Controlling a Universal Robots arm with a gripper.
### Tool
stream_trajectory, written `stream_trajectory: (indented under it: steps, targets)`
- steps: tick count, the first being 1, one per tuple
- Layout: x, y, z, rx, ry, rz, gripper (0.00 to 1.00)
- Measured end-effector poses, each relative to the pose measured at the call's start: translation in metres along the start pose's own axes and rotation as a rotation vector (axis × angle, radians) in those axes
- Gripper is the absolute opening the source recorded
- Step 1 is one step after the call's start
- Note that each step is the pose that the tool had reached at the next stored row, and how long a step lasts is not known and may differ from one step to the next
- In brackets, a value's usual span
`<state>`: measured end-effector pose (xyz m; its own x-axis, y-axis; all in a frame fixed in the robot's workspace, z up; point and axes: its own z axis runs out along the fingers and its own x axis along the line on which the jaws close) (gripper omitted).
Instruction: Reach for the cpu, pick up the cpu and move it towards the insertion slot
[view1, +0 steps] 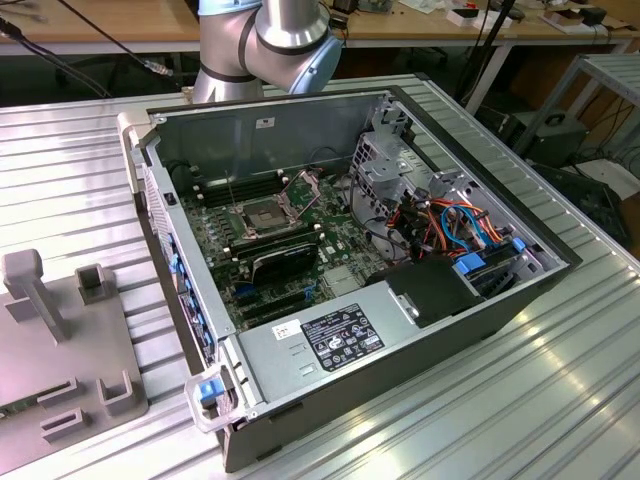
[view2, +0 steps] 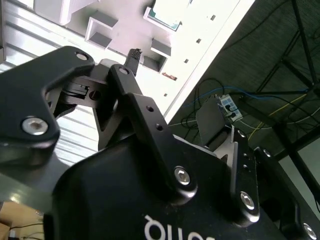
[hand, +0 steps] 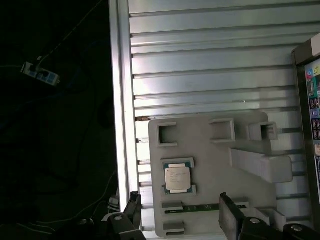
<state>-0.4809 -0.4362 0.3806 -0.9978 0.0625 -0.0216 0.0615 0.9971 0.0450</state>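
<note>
A: What is the gripper (hand: 178, 202) doing?

B: It is hanging open above the grey holder plate (hand: 210, 150). Its two dark fingers (hand: 227, 215) are standing wide apart and carrying nothing. The cpu (hand: 177, 179) is lying flat in a shallow nest on that plate, silver face up. In the first wrist view it is sitting roughly on the line between the fingers, just past the tips.

A: So this is the reach. What is it asking for?

B: Squareness, I'd judge. The fingers should be lining up with two opposite edges of the chip and coming down level, so the pads are meeting the rim rather than the nest's corner tabs. The chip is thin, so a tilted approach is risking a scrape or a slip.

A: Is anything crowding it?

B: Raised brackets (hand: 222, 131) and a slanted block (hand: 260, 162) are standing on the plate near the nest, but apart from the chip. One side of the plate is ending just beside the edge of the ribbed table (hand: 200, 65), with dark floor past it.

A: And farther off?

B: The open computer case (view1: 270, 125) is sitting beside the plate. The insertion slot (view1: 258, 214) is lying on the board inside, its metal frame looking raised, well apart from the cpu. Walls are rising around it, so the free room is appearing to be from above.
</note>
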Motion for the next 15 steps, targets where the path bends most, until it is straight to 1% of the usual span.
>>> stream_trajectory:
  steps: [2, 4, 5, 8, 15]
  targets:
    - [0.0001, -0.0003, 0.0062, 0.0000, 0.0053, -0.012, 0.72]
    - [0.0002, -0.0005, 0.0108, 0.0002, 0.0106, -0.020, 0.72]
    - [0.0002, -0.0006, 0.0121, 0.0002, 0.0115, -0.021, 0.72]
    - [0.0002, -0.0006, 0.0126, 0.0004, 0.0124, -0.021, 0.72]
    - [0.0002, -0.0006, 0.0137, 0.0002, 0.0121, -0.021, 0.72]
